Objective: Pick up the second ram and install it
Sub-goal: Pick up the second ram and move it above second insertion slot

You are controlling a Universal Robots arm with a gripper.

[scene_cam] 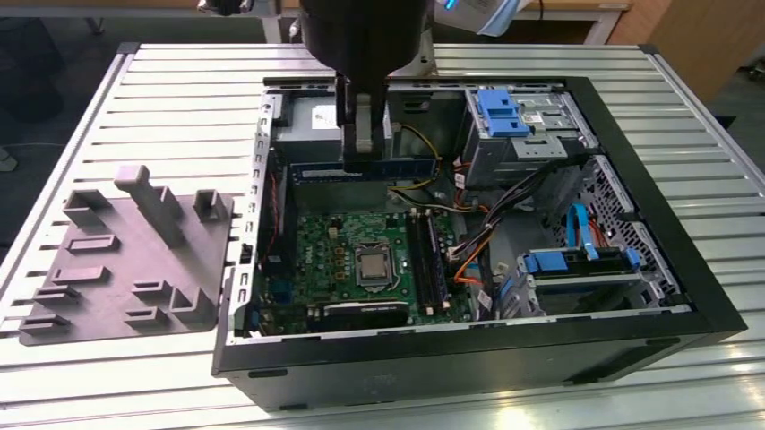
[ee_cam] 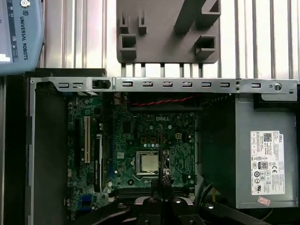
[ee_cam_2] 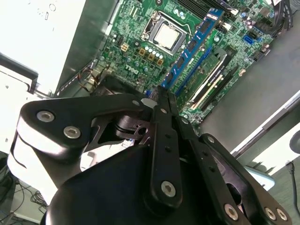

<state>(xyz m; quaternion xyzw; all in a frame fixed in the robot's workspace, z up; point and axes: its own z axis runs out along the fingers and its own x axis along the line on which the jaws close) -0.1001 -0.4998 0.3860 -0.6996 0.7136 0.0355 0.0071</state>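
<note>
The pick-up half looks done and the install half does not. The ram (scene_cam: 400, 167) is off the tray (scene_cam: 132, 260) and hangs in the air inside the open case (scene_cam: 478, 358), over the far end of the board (scene_cam: 322, 251) near the power supply (scene_cam: 308, 121). The tray sits on the table (scene_cam: 502, 58) at the exterior view's left, well apart from the gripper (scene_cam: 364, 156). The ram is not in a slot. In the exterior view it lies level and crosswise to the memory slots (scene_cam: 427, 255), which run beside the processor (scene_cam: 373, 266), and it stands clear of them, so by my judgement both lining up and seating are left. Whether any slot already carries a stick I cannot tell. In the first wrist view the ram (ee_cam: 161, 154) shows edge-on as a thin dark line reaching out from the gripper (ee_cam: 161, 185) across the board. In the second wrist view the ram (ee_cam_2: 194, 44) is a blue strip with dark chips running away from the gripper (ee_cam_2: 162, 96). The gripper's jaws are drawn together and clamped on the ram about mid-length, one pad on each flat face, with both ends of the stick free. It touches nothing else.
</note>
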